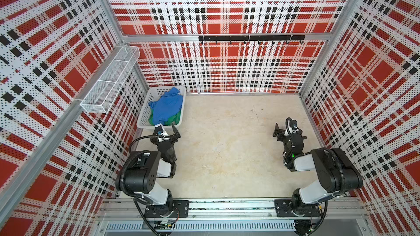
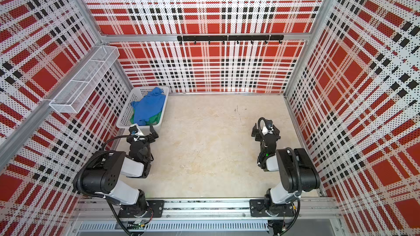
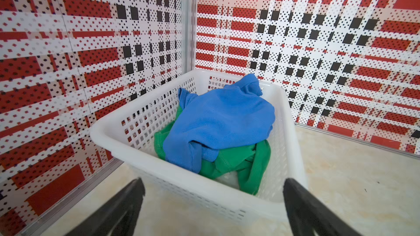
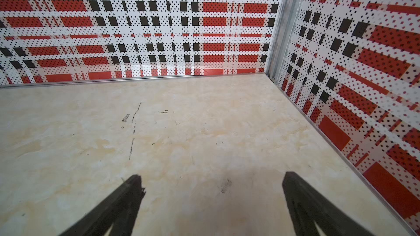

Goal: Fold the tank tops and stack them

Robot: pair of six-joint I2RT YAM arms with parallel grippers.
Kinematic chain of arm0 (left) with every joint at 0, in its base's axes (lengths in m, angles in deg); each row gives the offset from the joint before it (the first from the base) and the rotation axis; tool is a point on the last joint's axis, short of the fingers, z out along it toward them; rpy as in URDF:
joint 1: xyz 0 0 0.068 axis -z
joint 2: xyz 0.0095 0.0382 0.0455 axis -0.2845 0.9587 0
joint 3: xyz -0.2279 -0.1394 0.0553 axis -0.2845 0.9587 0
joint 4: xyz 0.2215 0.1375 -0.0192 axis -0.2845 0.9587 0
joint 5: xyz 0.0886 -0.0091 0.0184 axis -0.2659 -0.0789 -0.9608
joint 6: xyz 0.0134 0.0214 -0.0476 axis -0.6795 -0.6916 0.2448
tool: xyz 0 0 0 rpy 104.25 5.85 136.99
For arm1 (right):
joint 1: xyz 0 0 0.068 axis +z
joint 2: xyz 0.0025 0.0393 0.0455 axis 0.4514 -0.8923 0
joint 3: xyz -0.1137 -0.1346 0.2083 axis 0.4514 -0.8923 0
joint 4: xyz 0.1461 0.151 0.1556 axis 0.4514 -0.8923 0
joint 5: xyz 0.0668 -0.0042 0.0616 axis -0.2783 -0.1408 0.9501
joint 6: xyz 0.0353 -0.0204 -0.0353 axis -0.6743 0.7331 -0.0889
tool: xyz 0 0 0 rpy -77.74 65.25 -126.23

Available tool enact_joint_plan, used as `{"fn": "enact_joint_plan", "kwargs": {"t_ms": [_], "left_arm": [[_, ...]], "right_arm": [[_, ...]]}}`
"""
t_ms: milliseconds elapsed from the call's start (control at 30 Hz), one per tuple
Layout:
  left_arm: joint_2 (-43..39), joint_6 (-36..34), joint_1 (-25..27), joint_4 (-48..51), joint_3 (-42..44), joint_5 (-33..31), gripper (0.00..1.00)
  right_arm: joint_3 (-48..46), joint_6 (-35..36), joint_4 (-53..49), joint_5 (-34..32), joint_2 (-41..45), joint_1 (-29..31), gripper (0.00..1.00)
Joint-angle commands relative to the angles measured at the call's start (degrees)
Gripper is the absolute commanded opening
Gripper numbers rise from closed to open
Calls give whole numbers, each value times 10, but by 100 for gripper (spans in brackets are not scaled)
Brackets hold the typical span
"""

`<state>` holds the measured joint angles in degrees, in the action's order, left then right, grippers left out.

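The blue tank top (image 3: 218, 119) is lying crumpled over the green tank top (image 3: 234, 162) inside the basket (image 3: 106, 139), and with the left gripper (image 3: 213, 183) and right gripper (image 4: 211, 178) both hanging wide open and empty, a deep pinch is likely risking lifting both garments together.

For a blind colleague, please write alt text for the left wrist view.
A white basket holds a crumpled blue tank top lying on a green tank top, in a corner of plaid walls. The left gripper is open in front of the basket, holding nothing.
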<state>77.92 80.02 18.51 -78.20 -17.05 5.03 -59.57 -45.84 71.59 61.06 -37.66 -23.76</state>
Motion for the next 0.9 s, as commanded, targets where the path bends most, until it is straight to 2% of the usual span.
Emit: {"fn": "enact_joint_plan", "kwargs": {"t_ms": [0, 867], "left_arm": [[2, -7, 0, -20, 0, -7, 98], [-10, -14, 5, -28, 3, -9, 99]], "right_arm": [[-4, 3, 14, 2, -2, -3, 100], [3, -4, -6, 8, 10, -7, 100]]}}
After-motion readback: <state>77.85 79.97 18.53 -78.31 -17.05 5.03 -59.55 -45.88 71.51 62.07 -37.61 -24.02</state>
